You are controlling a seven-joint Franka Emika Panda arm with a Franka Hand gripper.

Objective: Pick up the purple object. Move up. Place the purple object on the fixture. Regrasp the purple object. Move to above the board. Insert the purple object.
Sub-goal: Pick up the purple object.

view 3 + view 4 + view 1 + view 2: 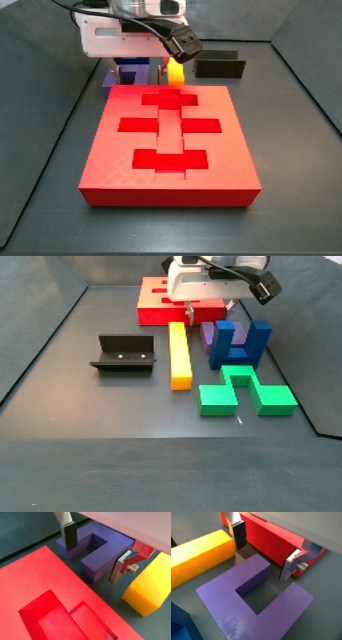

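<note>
Red board on the dark surface, yellow bar beside it, purple object flat beside board and bar, fixture well apart, jaws open, straddling one prong, holding nothing

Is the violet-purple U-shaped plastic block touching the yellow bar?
Apart. A wrist view shows dark floor between the violet-purple U-shaped plastic block and the yellow bar; the gripper straddles the block's prong.
</note>
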